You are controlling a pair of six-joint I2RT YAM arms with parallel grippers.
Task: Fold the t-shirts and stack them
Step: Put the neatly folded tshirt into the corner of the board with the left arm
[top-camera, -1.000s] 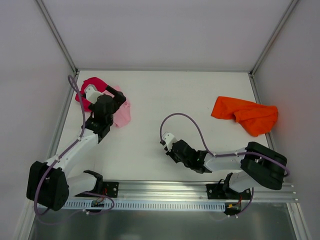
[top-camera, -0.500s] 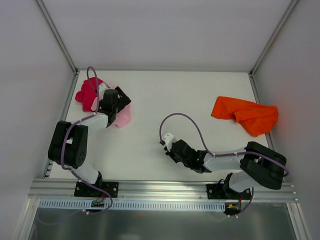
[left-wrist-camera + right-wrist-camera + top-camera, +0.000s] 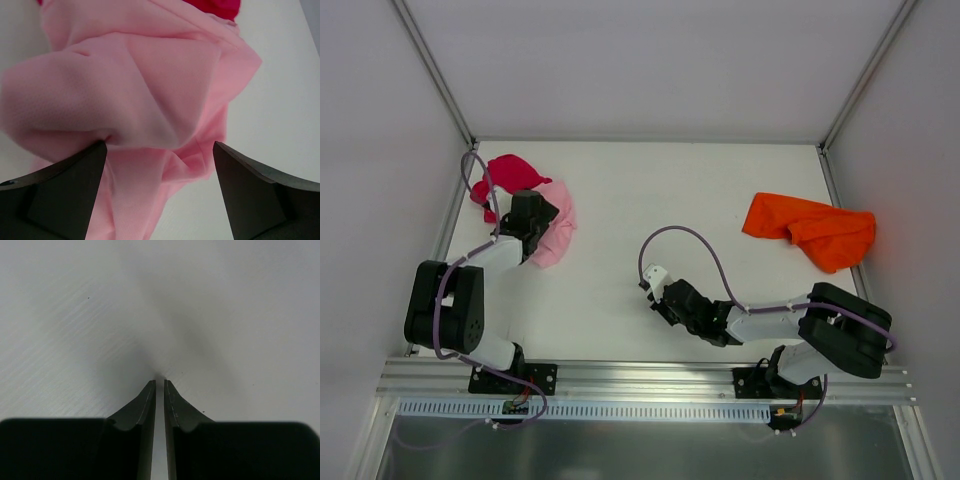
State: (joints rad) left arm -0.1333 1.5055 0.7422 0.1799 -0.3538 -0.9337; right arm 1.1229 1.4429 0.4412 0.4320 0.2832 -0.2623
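White table boxed in by pale walls

L arm: white mid link, black boxy shoulder + wrist housings.
R arm: same scheme; small white piece at tip, maybe a cam mount.
Cables: lilac, one loop per arm.
Bases: black plates, red/yellow wiring below.
L gripper fingers: dark matte wedges.
R gripper fingers: dark, thin, tapered.
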